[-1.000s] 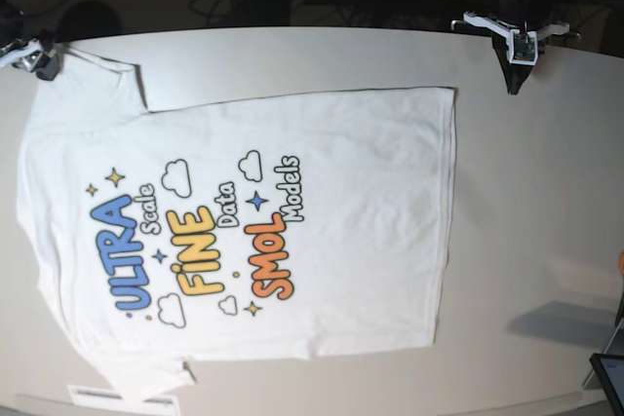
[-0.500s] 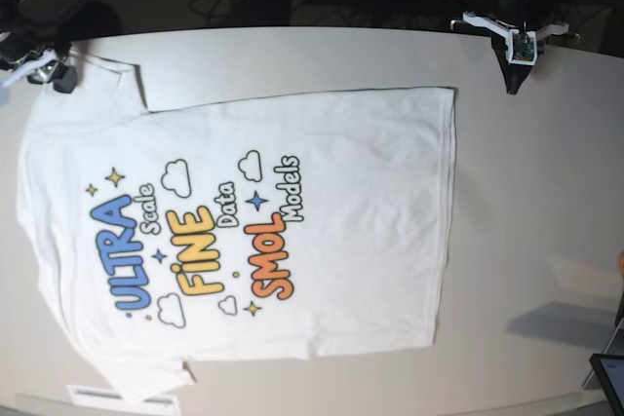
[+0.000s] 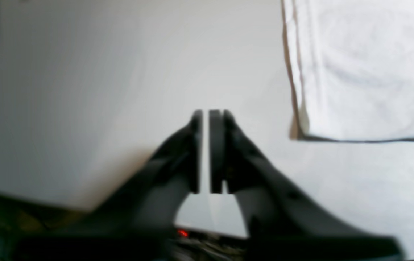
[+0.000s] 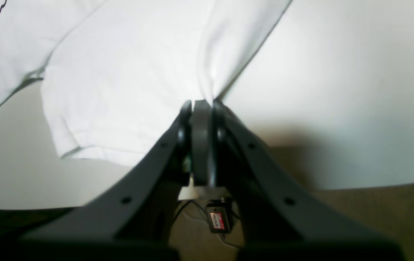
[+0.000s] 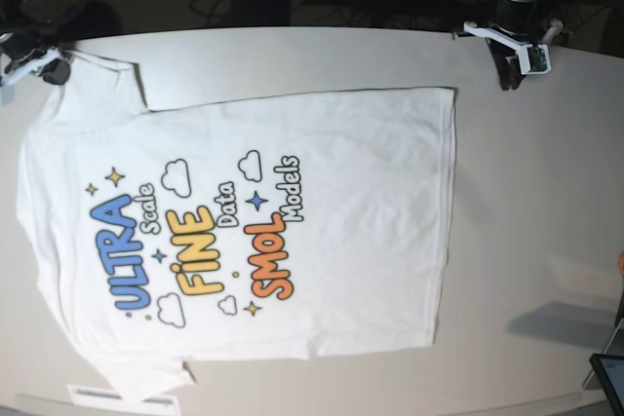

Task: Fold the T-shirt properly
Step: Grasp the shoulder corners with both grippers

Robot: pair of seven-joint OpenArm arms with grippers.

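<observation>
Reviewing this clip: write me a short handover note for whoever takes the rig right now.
Right gripper: shut on the T-shirt, pinching the sleeve edge at the table's far corner.
Left gripper: nearly shut, holding nothing, over bare table just off the shirt's hem corner.
T-shirt: lying flat, print side up, fully spread.
Done: no fold made.
Left: all folds; the left gripper probably needs to take the hem corner first.
</observation>
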